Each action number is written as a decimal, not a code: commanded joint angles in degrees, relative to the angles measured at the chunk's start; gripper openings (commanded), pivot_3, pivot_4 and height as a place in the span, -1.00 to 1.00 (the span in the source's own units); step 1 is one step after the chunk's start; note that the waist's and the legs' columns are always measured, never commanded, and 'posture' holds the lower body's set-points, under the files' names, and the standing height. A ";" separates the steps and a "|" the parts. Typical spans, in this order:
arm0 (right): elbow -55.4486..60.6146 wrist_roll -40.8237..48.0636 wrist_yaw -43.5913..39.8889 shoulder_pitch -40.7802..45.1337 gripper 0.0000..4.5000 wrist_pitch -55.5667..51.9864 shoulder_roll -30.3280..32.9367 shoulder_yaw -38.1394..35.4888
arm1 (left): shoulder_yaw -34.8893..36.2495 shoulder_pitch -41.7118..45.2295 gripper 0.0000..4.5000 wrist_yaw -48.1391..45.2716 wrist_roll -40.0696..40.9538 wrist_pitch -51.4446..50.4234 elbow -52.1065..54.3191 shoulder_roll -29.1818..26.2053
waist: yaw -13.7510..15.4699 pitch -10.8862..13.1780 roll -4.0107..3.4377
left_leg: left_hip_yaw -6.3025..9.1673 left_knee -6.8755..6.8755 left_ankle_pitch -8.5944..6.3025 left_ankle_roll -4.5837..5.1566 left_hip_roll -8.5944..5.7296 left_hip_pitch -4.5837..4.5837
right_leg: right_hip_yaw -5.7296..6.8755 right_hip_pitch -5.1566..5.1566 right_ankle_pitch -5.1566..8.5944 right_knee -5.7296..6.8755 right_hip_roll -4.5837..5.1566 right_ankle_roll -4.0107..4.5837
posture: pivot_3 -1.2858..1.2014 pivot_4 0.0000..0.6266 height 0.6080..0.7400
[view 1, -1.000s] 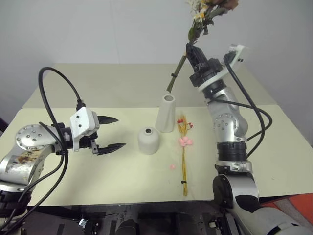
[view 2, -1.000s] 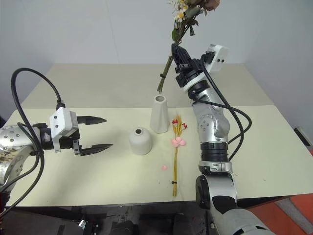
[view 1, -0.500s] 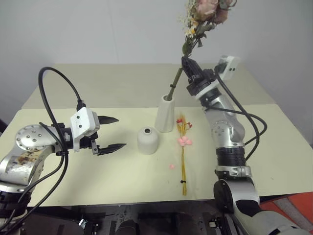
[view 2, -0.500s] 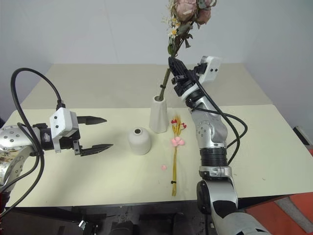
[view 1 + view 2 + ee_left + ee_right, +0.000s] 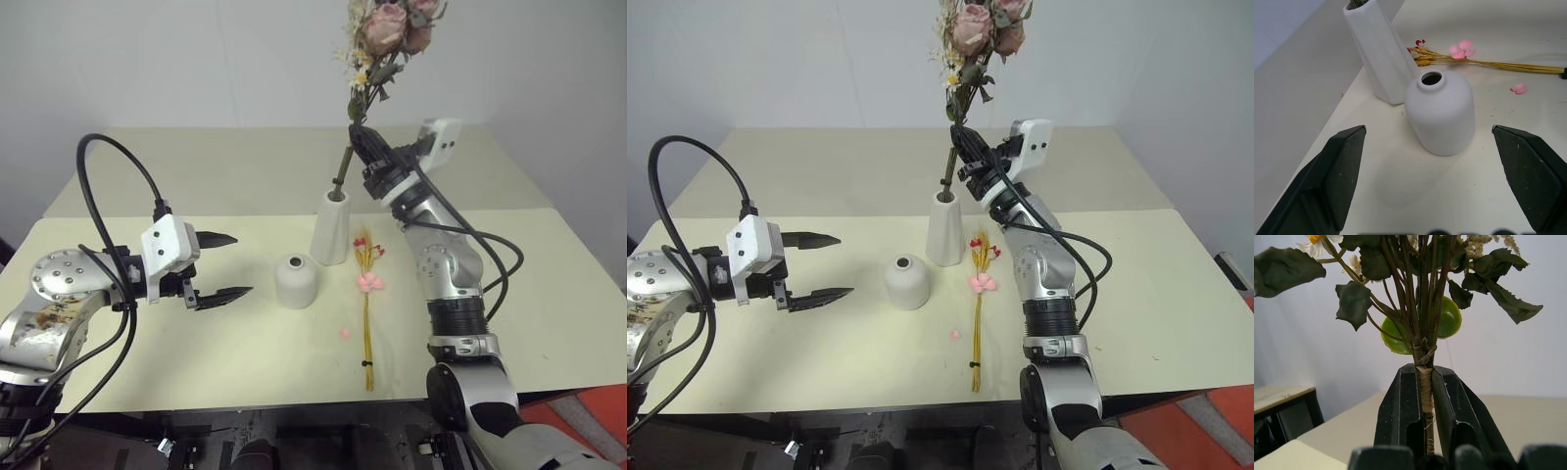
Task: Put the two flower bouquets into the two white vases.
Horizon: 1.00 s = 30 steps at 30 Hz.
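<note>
We are about halfway through the first placement: the rose bouquet (image 5: pixel 384 24), top centre of the frame, has its stem tips inside the tall vase (image 5: pixel 331 227), yet our right gripper (image 5: pixel 361 137) is clamped on the stems. The wheat bundle (image 5: pixel 368 294) lies flat on the worktop (image 5: pixel 549 294), just right of both vases — untouched. The short vase (image 5: pixel 296 280) stands empty. A loose pink petal (image 5: pixel 345 334) lies beside the bundle. Our left gripper (image 5: pixel 225 264) hangs at mid-left, fingers apart, holding nothing.

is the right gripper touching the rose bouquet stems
Touching. In the right wrist view, the right gripper has both black fingers pressed against the wrapped stems of the rose bouquet, with no gap on either side.
</note>
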State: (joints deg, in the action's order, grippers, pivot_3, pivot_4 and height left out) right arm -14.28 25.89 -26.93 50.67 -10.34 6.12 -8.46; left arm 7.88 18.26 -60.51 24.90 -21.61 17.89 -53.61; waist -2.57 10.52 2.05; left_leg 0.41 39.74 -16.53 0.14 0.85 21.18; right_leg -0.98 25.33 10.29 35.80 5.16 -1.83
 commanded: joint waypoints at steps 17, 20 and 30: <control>-0.49 -3.63 -0.79 -1.35 -0.93 2.75 0.20 1.53 | 3.99 0.34 1.00 1.05 3.07 -0.43 1.81 -0.02 | -0.03 0.00 0.00 | 0.00 0.00 0.00 0.00 0.00 0.00 | 0.00 0.00 0.00 0.00 0.00 0.00 | 0.03 -0.52 1.00; -0.49 -4.04 -0.57 -1.41 -0.93 2.37 0.28 1.77 | 3.96 0.37 1.00 1.00 3.06 -0.41 1.80 -0.03 | -0.04 0.00 0.00 | 0.00 0.00 0.00 0.00 0.00 0.00 | 0.00 0.00 0.00 0.00 0.00 0.00 | 0.03 -0.52 1.00; 5.44 -3.33 -0.72 -5.13 0.46 0.50 0.42 2.72 | 4.19 0.28 1.00 0.98 2.82 -0.01 1.32 -0.03 | 0.00 0.00 0.00 | 0.01 -0.01 0.00 0.00 0.00 0.00 | 0.01 0.00 0.00 -0.01 0.00 0.00 | 0.03 -0.52 1.00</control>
State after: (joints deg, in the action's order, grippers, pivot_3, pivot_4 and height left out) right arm -13.90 21.61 -27.40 45.97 -9.75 6.19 -5.82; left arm 10.29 18.18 -59.69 27.25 -22.36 18.04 -53.22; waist -2.57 10.53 2.05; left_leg 0.42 39.74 -16.53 0.14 0.84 21.19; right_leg -0.97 25.33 10.29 35.78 5.16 -1.83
